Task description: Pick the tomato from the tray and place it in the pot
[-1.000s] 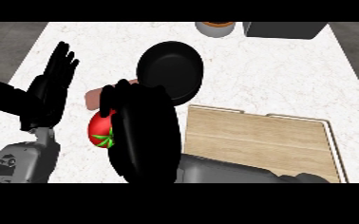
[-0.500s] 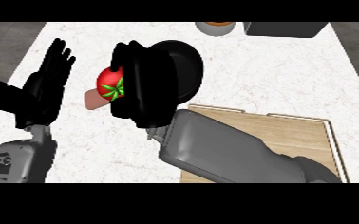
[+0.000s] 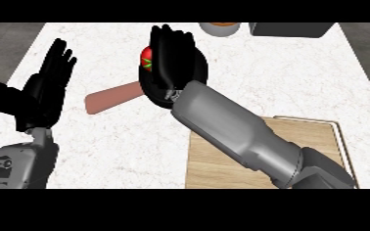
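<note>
Tomato (image 3: 147,58) is held in the curled fingers of the right hand (image 3: 172,58), directly over the black pot (image 3: 198,76); placing step is judged in hand. Release into the pot is called for next. Left hand (image 3: 45,90) is rested at the left, fingers straight

Counter (image 3: 274,68) is a white speckled stone-looking top that fills pretty much the whole view, lit evenly with no hard shadows anywhere. At its far edge there's a dark grey boxy thing (image 3: 292,29) toward the far right corner, and just left of it a round container (image 3: 219,28) with an orange-brown top, both cut off by the frame. Past the far left and far right corners you just get strips of dark grey floor (image 3: 18,39).
</note>
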